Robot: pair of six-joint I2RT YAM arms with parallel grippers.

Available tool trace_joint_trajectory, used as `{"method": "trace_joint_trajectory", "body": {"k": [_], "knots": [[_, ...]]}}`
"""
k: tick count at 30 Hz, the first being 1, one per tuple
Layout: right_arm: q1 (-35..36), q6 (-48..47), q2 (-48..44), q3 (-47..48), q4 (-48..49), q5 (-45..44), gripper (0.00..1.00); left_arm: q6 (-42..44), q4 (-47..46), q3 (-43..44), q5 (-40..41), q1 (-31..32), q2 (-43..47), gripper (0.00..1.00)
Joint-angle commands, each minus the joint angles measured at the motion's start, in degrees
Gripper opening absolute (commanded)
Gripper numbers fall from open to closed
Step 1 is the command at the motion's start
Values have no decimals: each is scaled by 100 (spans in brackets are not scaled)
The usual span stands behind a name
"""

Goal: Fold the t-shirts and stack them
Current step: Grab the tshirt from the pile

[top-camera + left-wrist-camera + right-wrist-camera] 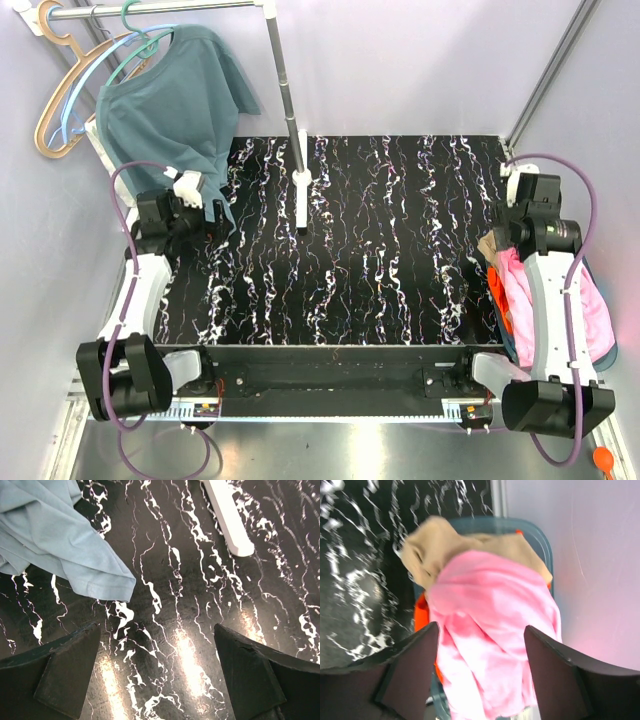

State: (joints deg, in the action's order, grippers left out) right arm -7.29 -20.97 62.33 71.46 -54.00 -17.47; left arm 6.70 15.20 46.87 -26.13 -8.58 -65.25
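Since the crumpled bright pink cotton t-shirt (490, 630) lies atop the tan-beige tee (450, 545) and orange tee (421, 616) in a teal plastic bin (540, 535) beside the surface's (380, 250) right edge, straight beneath the right jaws, parted and empty, that arm is nearer; the left jaws gape empty.

The left gripper (155, 626) has its jaws spread wide, fingers at 7 and 5 o'clock, over the marbled table (200, 605). A blue shirt (55, 535) hangs at 10 o'clock, its corner over the table. A white bar (227, 517) lies at 1 o'clock.
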Motion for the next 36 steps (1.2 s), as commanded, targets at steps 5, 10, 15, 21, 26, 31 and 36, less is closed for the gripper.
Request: {"method": "trace_joint_trajectory", "body": {"k": [5, 10, 15, 21, 26, 31, 36], "knots": [[-18, -654, -203, -572, 223, -819, 68, 200, -52, 568, 29, -21, -400, 99], [-18, -733, -159, -686, 337, -766, 59, 270, -52, 586, 143, -30, -506, 99], [-44, -979, -115, -1037, 609, -889, 57, 420, -87, 499, 258, -21, -506, 99], [-115, -1023, 87, -1161, 776, -863, 58, 490, -167, 367, 310, -21, -532, 99], [-246, -1111, 315, -1205, 1013, -845, 57, 561, -237, 270, 363, -21, -550, 99], [-413, -1251, 570, -1214, 1216, -828, 54, 552, -351, 182, 389, -21, -576, 99], [-510, -1269, 754, -1082, 1286, -827, 19, 543, -439, 103, 442, -21, -550, 99]]}}
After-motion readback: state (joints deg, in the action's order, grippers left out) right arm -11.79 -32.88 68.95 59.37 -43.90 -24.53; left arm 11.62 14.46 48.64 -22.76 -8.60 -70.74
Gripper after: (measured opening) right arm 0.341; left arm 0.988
